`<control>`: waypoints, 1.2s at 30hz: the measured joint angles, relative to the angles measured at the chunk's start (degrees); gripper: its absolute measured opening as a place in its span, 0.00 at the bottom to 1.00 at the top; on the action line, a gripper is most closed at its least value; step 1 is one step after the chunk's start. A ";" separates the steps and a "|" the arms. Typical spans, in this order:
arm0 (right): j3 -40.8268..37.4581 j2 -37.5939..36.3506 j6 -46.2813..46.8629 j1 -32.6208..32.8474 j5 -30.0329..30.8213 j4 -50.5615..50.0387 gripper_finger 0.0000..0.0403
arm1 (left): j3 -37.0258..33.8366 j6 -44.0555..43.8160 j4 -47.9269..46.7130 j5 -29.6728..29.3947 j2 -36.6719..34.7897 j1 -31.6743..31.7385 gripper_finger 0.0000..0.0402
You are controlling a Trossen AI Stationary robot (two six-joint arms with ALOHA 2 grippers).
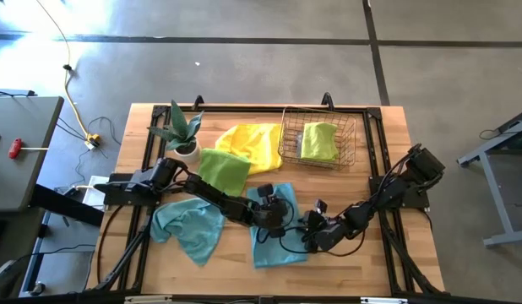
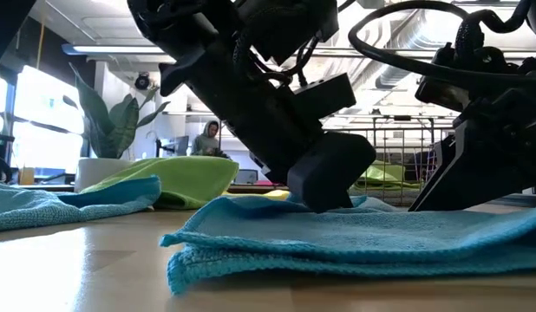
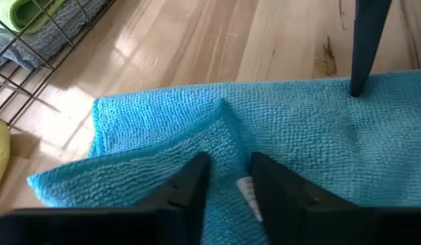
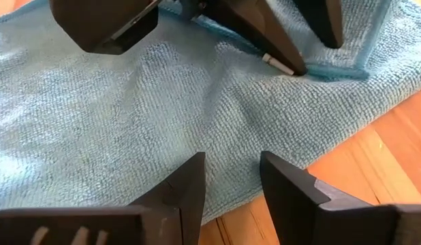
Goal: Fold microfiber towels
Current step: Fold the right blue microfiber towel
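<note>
— Where was the teal towel [image 1: 274, 230] they worked on?
— Front centre of the table [image 1: 388, 169], long axis front to back. Left gripper [image 3: 229, 178] was closing on a ridge of it; right gripper [image 4: 232, 178] hovered over it, fingers parted, empty.
— How many towels?
— Six: two teal, two green, one yellow [image 1: 248, 143], one grey-blue. One green lay in the basket [image 1: 318, 139].

High view overhead; low view table-level; wrist views close, sharing teal towel [image 3: 319, 136].
</note>
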 joint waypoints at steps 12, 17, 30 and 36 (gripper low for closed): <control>0.00 0.00 -0.02 0.00 -0.07 0.00 0.33 | -0.04 -1.46 0.09 0.09 -1.23 0.04 0.04; 0.00 0.00 -0.02 0.00 0.18 0.39 0.33 | -0.07 -1.51 -3.07 0.02 -3.13 0.04 0.01; 0.02 0.65 -0.55 0.02 1.71 1.79 0.33 | -0.07 -11.61 -24.41 -4.38 -5.88 0.04 0.01; 0.00 0.59 -4.55 -0.45 3.88 3.91 0.33 | -0.04 -9.60 -20.35 -2.92 -5.90 -0.08 0.01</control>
